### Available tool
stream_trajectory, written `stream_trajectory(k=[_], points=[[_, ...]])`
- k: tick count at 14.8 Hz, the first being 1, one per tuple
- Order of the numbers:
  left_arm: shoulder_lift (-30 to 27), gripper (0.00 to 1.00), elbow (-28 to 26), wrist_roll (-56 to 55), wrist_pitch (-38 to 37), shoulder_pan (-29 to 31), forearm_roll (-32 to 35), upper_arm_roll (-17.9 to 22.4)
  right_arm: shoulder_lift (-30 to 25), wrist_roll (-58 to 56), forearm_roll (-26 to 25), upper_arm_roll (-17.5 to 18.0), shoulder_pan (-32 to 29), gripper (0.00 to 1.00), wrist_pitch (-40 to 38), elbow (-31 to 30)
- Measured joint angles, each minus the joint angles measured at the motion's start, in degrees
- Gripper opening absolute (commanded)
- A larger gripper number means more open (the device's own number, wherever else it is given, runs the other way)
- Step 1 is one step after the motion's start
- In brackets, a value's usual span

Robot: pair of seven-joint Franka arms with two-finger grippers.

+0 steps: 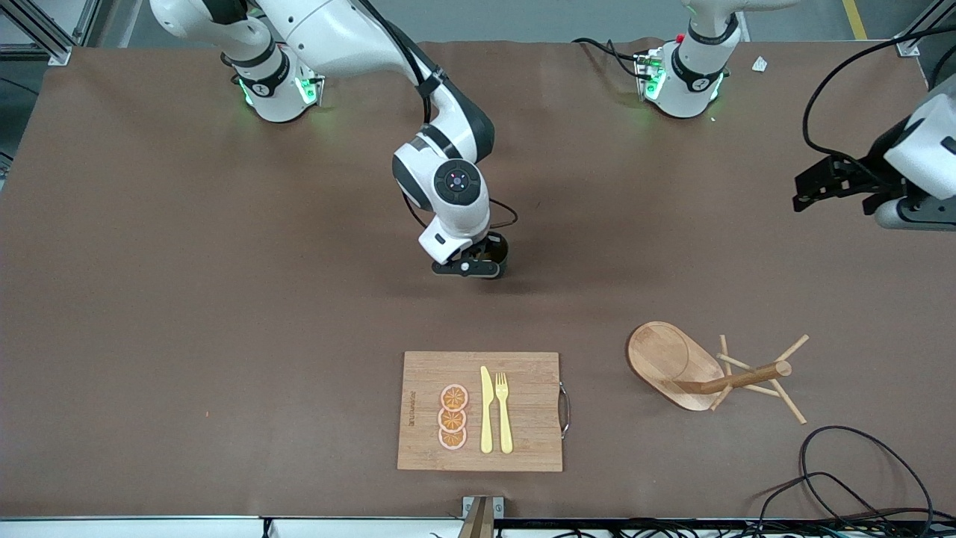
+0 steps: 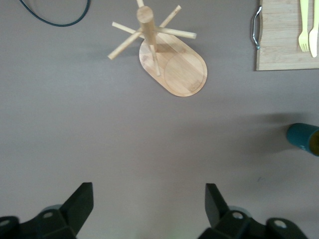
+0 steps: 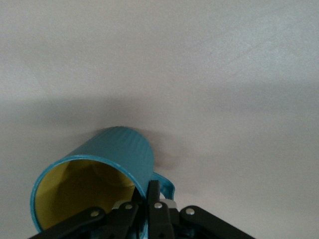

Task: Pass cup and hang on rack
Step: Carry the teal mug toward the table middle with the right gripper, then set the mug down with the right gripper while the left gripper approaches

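Hidden and cut off
The right gripper (image 1: 478,267) covers most of the cup (image 1: 499,246) in the front view; the left wrist view's edge crops it.

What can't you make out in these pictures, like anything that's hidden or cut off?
- Front view: the cup is almost wholly hidden under the right gripper.
- Right wrist view: the gripper's own body covers the cup's handle and the rim next to it.
- Left wrist view: the picture's edge cuts the cup and the cutting board.
- Front view: the left gripper, open and moving, is too dark to show its fingers separately.
- Engraving on the cutting board: too small to read.
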Motion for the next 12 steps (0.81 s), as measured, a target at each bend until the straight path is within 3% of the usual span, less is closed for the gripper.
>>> stream_trajectory(k=[4, 7, 12], points=[[0.0, 0.97, 0.2, -10.8, 0.0, -0.2, 0.1, -5.7, 0.4, 0.0, 0.3, -0.1, 0.0, 1.00, 1.0, 0.5], [-0.1, 0.96, 0.3, -19.9, 0.0, -0.5, 0.8, -10.5, -0.2, 0.0, 1.4, -0.4, -0.3, 1.00, -2.9, 3.6], [-0.1, 0.95, 0.3, -34.1, 0.0, -2.3, 6.7, -17.2, -9.2, -0.6, 1.3, -3.5, -5.7, 1.00, -16.1, 6.8]])
